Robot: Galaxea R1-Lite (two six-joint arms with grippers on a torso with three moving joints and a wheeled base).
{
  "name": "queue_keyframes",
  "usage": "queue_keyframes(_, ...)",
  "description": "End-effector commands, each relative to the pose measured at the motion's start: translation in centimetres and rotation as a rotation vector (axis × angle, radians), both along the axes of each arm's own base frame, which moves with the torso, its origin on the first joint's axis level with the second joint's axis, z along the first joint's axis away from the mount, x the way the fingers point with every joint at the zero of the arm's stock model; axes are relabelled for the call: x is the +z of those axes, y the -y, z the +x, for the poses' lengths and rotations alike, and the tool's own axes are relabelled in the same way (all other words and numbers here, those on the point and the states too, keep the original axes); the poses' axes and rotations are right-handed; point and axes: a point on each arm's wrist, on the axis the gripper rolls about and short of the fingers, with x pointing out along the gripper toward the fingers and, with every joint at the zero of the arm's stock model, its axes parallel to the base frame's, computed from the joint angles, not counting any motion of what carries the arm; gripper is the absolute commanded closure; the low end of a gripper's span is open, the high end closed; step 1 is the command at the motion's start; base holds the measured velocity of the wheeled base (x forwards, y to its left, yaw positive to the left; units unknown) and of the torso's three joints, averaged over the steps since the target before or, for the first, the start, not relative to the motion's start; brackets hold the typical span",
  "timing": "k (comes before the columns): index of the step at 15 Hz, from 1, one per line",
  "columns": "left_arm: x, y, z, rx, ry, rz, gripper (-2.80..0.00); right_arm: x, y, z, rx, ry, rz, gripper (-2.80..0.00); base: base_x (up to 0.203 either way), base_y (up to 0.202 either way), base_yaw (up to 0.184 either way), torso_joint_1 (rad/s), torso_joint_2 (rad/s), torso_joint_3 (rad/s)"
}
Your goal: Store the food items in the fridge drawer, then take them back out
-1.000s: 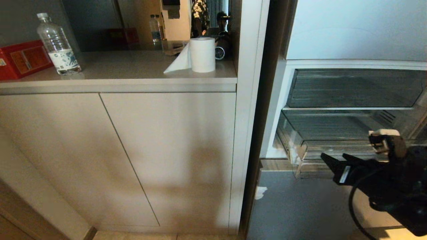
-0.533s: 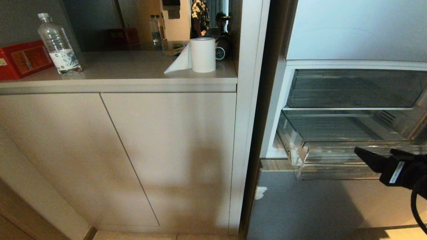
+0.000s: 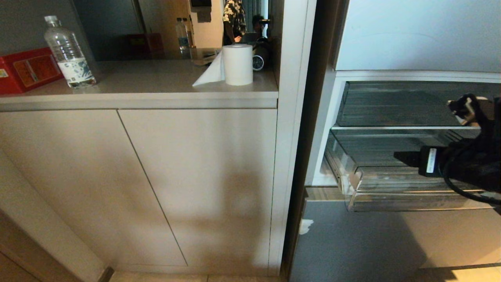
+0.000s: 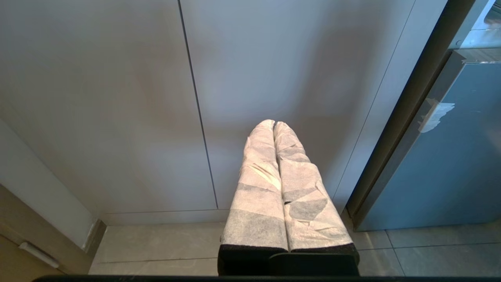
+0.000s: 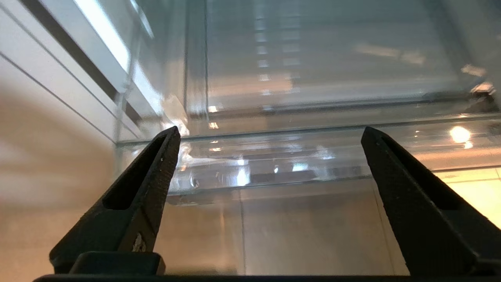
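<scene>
The fridge drawer [image 3: 391, 184] is a clear shallow drawer with torn white tape on its front left corner, and it stands pulled out of the open fridge. My right gripper [image 3: 405, 157] hangs level at the drawer's right part, pointing left over its front edge. In the right wrist view the gripper [image 5: 270, 133] is open wide and holds nothing, with the drawer's clear front wall [image 5: 270, 164] showing between the fingers. The left gripper [image 4: 274, 123], wrapped in white, is shut and parked low before the cabinet doors. No food items are in view.
A second clear drawer [image 3: 411, 103] sits above. The grey lower fridge front [image 3: 372, 239] is below the open drawer. Left of the fridge, a counter [image 3: 156, 94] carries a water bottle [image 3: 68, 53], a red box [image 3: 25, 70] and a paper roll [image 3: 237, 64].
My right gripper has swung right, then risen from below the drawer's front edge to the drawer's height, and its fingers have spread wider. The drawer has stayed pulled out.
</scene>
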Motion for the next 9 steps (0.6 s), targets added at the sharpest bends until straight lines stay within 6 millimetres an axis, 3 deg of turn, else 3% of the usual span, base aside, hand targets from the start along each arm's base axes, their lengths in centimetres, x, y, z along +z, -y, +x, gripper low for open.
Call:
queue_keyframes(1, 0.0, 0.0, 0.0, 0.001, 0.002, 0.0, 0.0, -1.9, -0.3, 4.2, -0.018, -0.123, -0.017, -2.8, 0.0, 0.0, 0.0, 0.0, 0.0, 0.0)
queue_keyframes(5, 0.0, 0.0, 0.0, 0.001, 0.003, 0.0, 0.0, -2.8, 0.6, 6.3, -0.056, -0.188, -0.017, -2.8, 0.0, 0.0, 0.0, 0.0, 0.0, 0.0)
queue_keyframes(9, 0.0, 0.0, 0.0, 0.001, 0.002, 0.0, 0.0, -3.0, 1.1, 7.0, -0.049, -0.252, 0.033, -2.8, 0.0, 0.0, 0.0, 0.0, 0.0, 0.0)
